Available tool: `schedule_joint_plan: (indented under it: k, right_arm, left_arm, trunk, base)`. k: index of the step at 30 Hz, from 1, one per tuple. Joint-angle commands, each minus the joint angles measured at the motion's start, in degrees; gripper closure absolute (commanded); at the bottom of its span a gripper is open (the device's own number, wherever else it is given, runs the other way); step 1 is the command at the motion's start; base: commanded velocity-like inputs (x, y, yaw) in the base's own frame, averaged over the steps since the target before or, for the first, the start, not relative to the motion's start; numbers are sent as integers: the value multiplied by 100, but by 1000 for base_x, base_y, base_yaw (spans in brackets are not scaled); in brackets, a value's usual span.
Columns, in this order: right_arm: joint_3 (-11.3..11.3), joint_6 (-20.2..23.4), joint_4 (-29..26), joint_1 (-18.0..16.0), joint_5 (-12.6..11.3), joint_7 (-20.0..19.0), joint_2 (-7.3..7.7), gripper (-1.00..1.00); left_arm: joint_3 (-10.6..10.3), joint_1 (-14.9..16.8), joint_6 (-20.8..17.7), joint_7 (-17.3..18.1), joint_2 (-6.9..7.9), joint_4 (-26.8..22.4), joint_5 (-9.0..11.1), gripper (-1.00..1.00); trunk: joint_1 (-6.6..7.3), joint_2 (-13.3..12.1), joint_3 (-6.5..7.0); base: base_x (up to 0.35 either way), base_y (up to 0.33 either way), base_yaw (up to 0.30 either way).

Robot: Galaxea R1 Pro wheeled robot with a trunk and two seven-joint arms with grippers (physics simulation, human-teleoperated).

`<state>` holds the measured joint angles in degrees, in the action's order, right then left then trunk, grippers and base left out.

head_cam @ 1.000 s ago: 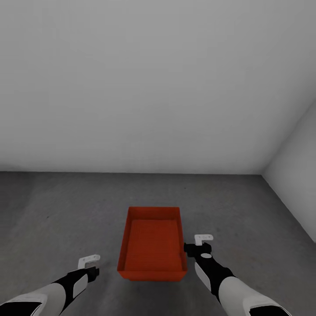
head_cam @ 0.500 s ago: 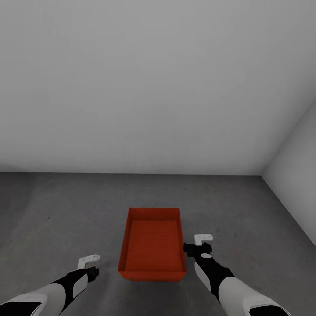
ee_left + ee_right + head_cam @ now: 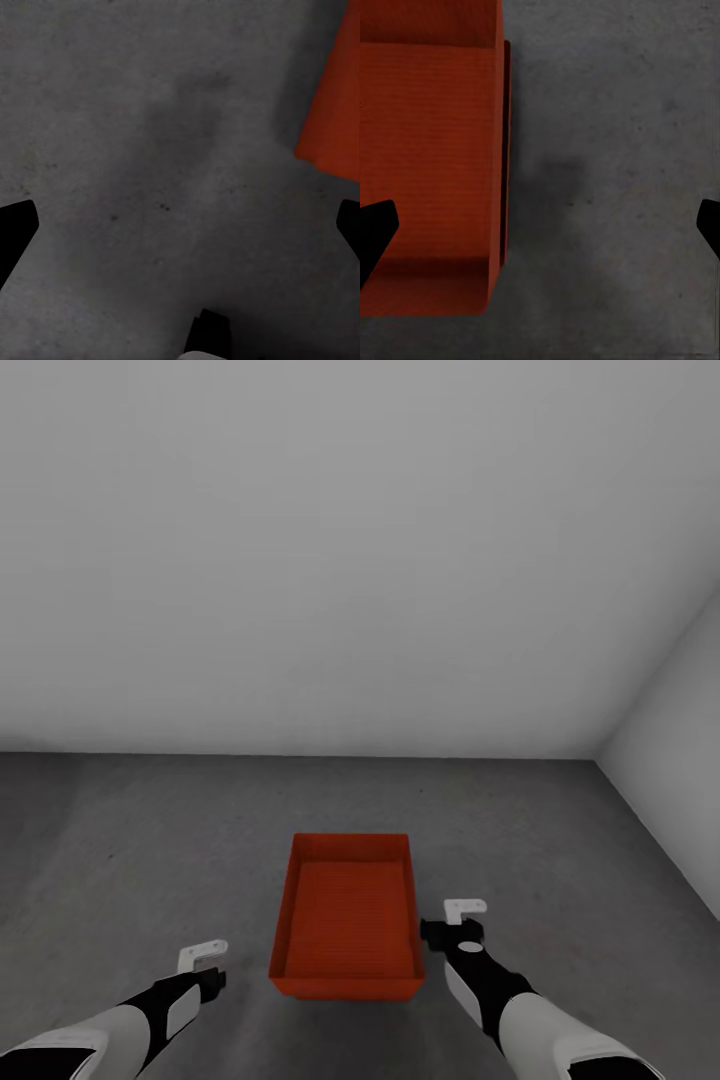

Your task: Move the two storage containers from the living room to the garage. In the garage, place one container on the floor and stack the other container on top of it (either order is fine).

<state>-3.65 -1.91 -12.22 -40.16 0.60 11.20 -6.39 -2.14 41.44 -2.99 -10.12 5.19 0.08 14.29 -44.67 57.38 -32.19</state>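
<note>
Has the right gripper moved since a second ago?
Yes, slightly: the right gripper drew back from the wall and away from the bin.

The bin (image 3: 346, 920) looks like matt orange-red plastic, its inner bottom finely ribbed. The floor (image 3: 130, 860) is rough, speckled grey concrete. The walls (image 3: 330, 560) are smooth, matt pale grey. Arm shells look smooth plastic.

Orange-red open box bin (image 3: 335, 112): cut by the left wrist view's edge, only one outer corner visible.
Same bin (image 3: 431, 157): cropped in the right wrist view.
Both arms: run out of the head view's bottom edge.
Dark grey concrete floor (image 3: 150, 840): cropped everywhere.
</note>
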Motion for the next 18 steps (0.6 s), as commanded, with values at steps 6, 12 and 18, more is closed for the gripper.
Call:
schedule_joint_plan:
  k: [6, 12, 18]
  right_arm:
    - [-64, -41, 425, 21, 49, 44, 260, -100]
    - [-70, -21, 807, 25, 6, 23, 362, -100]
    - [-67, -24, 1299, 39, -3, 8, 393, -100]
  left_arm:
    - [-24, -8, 2, 18, -13, -2, 33, -100]
    - [-24, -39, 1, 9, -29, -2, 37, -100]
    - [-24, -45, -26, 6, -20, -3, 43, -100]
  trunk:
    - [0, 4, -5]
    - [0, 4, -5]
    - [0, 4, -5]
  base:
    - [0, 0, 0]
    - [-66, 35, 0]
    - [-252, 156, 0]
